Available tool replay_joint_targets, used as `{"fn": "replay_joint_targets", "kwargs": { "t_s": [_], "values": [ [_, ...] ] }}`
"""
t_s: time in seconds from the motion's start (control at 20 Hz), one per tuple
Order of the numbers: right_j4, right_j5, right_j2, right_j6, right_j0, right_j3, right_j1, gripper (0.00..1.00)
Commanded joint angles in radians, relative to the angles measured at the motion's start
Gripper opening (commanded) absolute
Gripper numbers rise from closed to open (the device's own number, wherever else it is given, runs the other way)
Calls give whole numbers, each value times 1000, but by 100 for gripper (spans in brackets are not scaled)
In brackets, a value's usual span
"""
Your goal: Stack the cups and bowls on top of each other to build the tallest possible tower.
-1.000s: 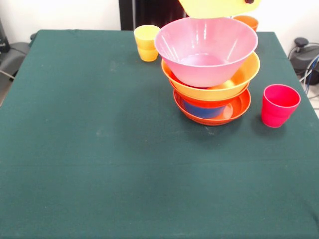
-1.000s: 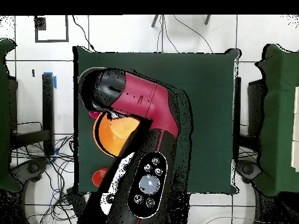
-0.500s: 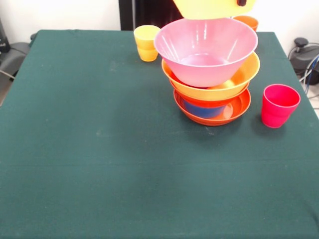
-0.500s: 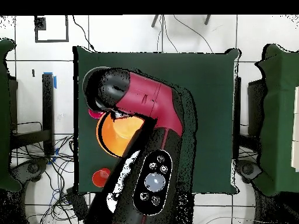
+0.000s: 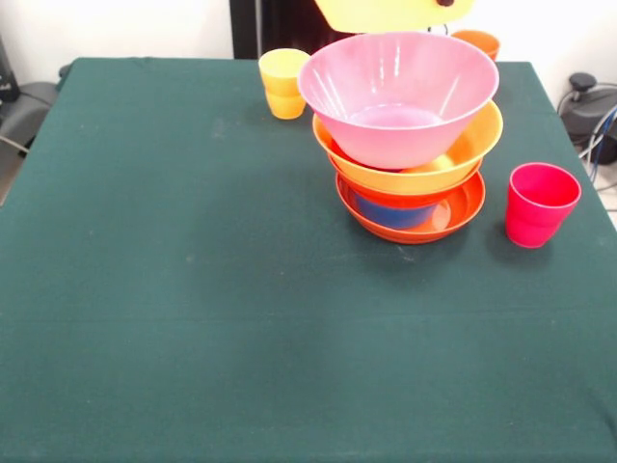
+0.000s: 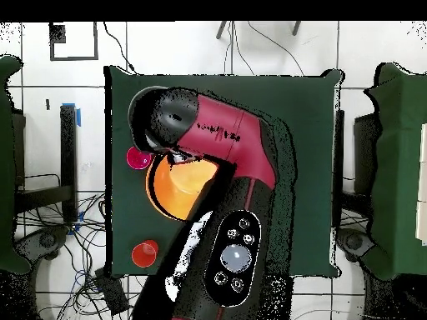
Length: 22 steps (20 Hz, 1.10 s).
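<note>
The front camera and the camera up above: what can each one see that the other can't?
Only the front camera shows the pile's layers: pink bowl, orange bowl, blue bowl, red dish. It also shows the yellow cup. Only the overhead camera shows the robot arm covering much of the pile. Both show the green table, the pink cup and a yellow bowl held over the pile.

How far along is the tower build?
Done: the tower has a pink bowl nested in an orange-yellow bowl over a blue bowl and a shallow red-orange bowl. In hand: a yellow bowl hangs above it. Left: the yellow cup, orange cup and red-pink cup stand loose on the table.
</note>
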Motion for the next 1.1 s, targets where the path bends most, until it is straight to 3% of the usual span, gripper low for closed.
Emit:
{"fn": "replay_joint_targets", "kwargs": {
  "t_s": [0.05,0.45,1.1],
  "values": [
    [-73,114,117,-62,-14,-50,32,0],
    [-83,200,114,-37,-9,-123,29,0],
    [-83,170,121,-30,-13,-161,75,0]
  ]
}}
